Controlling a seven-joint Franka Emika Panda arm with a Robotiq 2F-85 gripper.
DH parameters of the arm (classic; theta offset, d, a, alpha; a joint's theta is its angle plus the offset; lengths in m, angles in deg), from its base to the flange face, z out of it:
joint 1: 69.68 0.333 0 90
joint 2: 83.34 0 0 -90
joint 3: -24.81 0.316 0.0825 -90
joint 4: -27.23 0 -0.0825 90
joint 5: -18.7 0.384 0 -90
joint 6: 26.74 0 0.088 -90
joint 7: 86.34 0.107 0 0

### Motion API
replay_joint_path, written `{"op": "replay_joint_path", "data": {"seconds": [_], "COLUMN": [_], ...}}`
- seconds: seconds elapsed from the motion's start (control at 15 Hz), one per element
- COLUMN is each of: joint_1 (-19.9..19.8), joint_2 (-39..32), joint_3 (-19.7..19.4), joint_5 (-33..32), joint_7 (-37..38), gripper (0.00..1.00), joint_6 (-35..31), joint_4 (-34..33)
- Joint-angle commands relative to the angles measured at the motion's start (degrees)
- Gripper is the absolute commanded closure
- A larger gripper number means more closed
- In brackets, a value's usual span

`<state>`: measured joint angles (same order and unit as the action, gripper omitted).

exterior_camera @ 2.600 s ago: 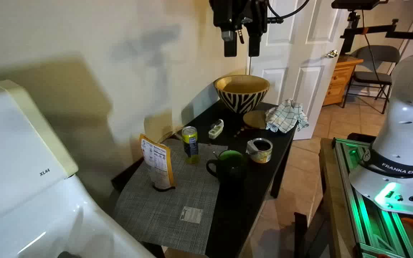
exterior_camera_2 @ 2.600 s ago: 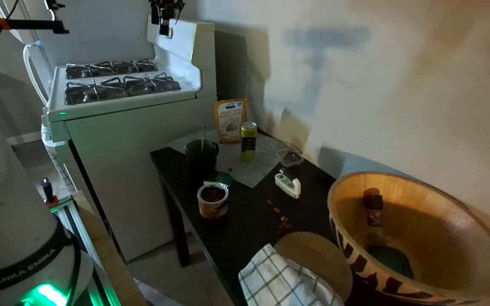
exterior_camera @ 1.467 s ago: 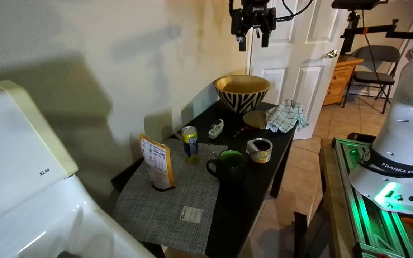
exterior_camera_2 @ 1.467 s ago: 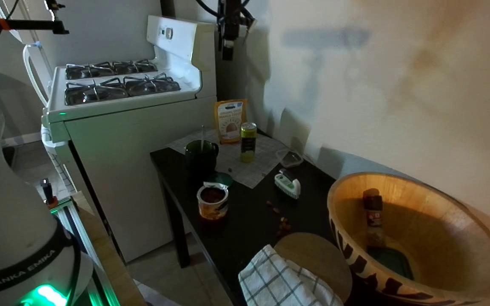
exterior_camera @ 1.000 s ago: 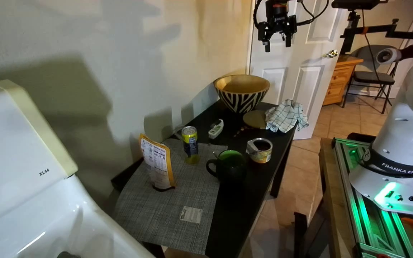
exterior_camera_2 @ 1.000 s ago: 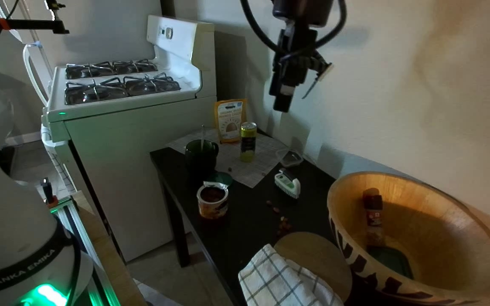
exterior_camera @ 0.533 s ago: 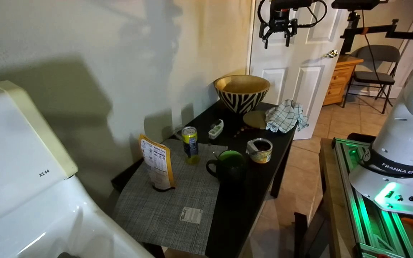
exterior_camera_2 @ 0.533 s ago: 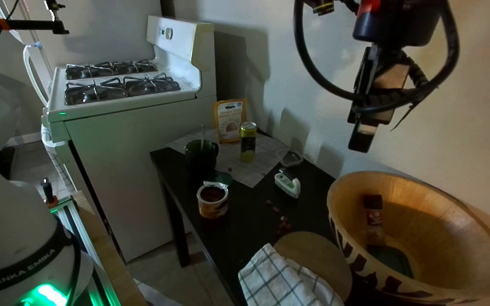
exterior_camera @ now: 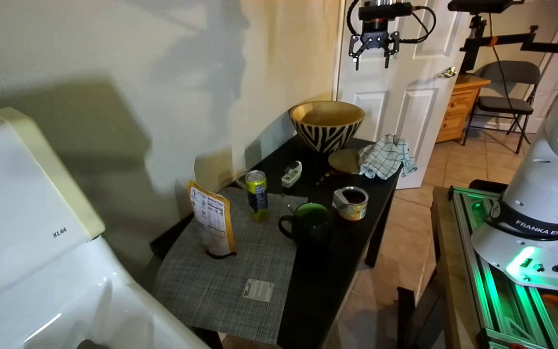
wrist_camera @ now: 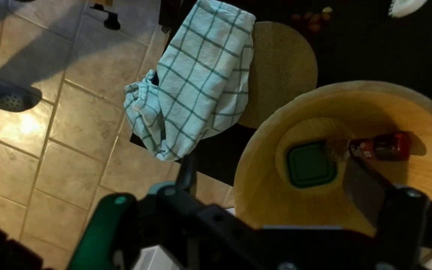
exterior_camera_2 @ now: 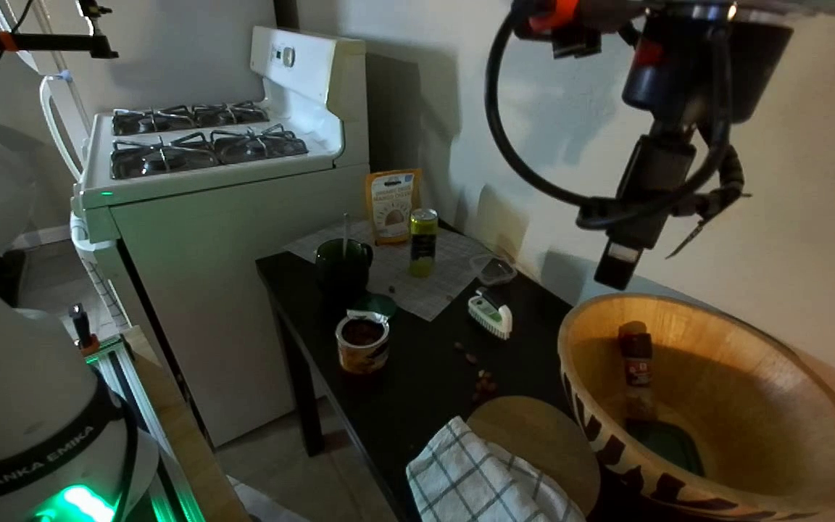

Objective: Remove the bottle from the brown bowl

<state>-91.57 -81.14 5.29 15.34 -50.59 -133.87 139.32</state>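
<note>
hangs up high, points tool [exterior_camera: 372,66] down with jaws spread wide. in wrist view, shows one jaw across the brown bowl [wrist_camera: 298,210], the other across edge of the table [wrist_camera: 218,161]. next, inside bowl, has bottle [wrist_camera: 369,147] tilted against inner wall, cap toward rim: shows dark red cap, red-and-black label, clear bottom just beside green square piece [wrist_camera: 311,164]. farther out from bowl, shows checked towel [wrist_camera: 208,71] on the table.
</note>
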Motion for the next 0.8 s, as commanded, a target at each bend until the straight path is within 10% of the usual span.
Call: {"op": "replay_joint_path", "data": {"seconds": [0.0,0.53,0.73], "joint_1": [-1.5,-5.8,-5.3], "joint_2": [-11.0,-32.2,-30.3], "joint_3": [-2.6,-3.6,-3.4], "joint_5": [6.1,21.6,20.0], "joint_7": [5.1,19.7,18.1], "gripper": [0.0,0.0,0.0], "joint_6": [-2.6,-1.7,-3.3], "joint_4": [-6.7,-25.7,-22.7]}}
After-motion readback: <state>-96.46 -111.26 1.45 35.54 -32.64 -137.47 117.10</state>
